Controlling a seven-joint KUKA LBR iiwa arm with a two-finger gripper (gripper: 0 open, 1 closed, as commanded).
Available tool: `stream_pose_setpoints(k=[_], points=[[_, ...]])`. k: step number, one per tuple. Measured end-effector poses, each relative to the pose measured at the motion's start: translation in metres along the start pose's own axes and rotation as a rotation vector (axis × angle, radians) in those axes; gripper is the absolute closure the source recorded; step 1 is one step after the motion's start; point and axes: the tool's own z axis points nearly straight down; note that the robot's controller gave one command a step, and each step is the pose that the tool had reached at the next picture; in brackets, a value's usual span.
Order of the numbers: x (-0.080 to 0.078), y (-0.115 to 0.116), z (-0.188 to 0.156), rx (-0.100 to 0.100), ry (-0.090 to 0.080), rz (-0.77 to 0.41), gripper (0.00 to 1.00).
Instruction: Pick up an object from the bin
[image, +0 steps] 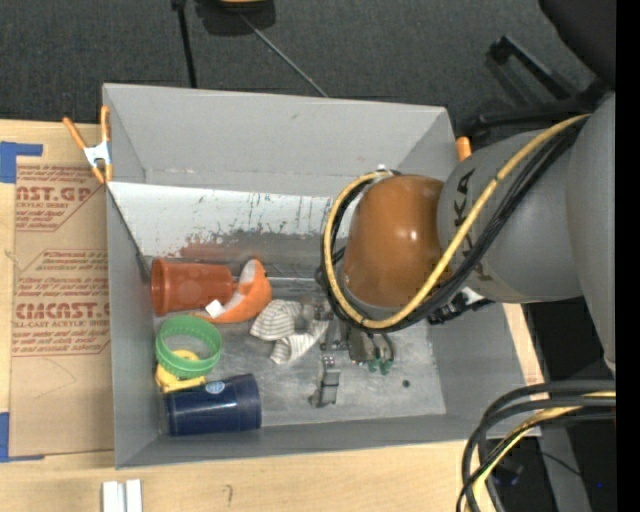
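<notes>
My gripper (327, 378) reaches down below the arm's orange cover to the bin floor, right of the middle and near the front wall. Just to its left, almost touching it, lies a crumpled white and grey striped thing (283, 333). A small green bit (383, 366) lies on the floor just to its right. Nothing shows between the gripper's parts.
Along the left side lie an orange cup (190, 287) on its side and an orange curved piece (252, 296). In front of them are a green ring (188, 343) on a yellow thing (172, 378) and a dark blue cup (212, 404). The arm and its cables cover the bin's right part.
</notes>
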Motion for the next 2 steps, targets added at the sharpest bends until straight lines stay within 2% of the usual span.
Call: stream_pose_setpoints(k=[1, 2], points=[[-0.002, 0.000, -0.004, -0.001, -0.007, 0.001, 0.00], [-0.043, 0.010, 0.025, -0.002, -0.013, 0.000, 0.00]])
